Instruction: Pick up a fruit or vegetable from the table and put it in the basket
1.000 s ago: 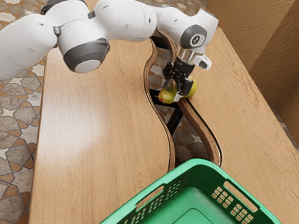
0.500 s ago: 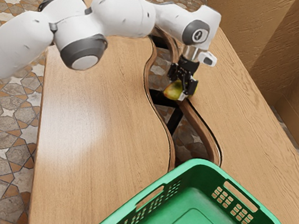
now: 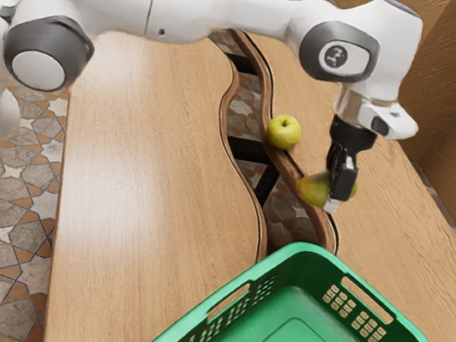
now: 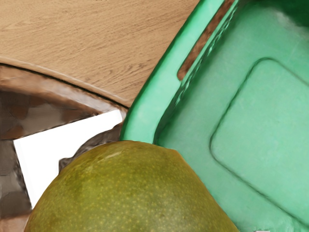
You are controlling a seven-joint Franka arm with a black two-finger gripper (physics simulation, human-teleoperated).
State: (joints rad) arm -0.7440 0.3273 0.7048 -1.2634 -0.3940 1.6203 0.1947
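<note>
Your tool (image 3: 335, 195) is closed around a mango (image 3: 314, 190), its fingers parted by about the fruit's width. Far finger hidden; grip judged firm because the fruit hangs clear of the bench (image 3: 141, 175). Mango sits above the curved gap (image 3: 292, 216), outside the basket (image 3: 311, 251), just beyond its far rim. Yellow-green apple (image 3: 283, 132) rests on the bench, farther off and to the exterior view's left; leave it alone.

Step in hand: the carry. Hold your squeeze steady and bring the mango toward the near side, high enough that its underside passes over the rim. Skin looks smooth, shape tapered: a knock could roll it out of the pinch. Go slowly, no sudden wrist turn. Centre over the basket floor, lower well inside the walls, then open gently so it doesn't bounce.

Markings: small dark emblem (image 3: 339, 58) on the arm (image 3: 227, 15), too small for you to read. No legible brand or label on fruit or basket.
</note>
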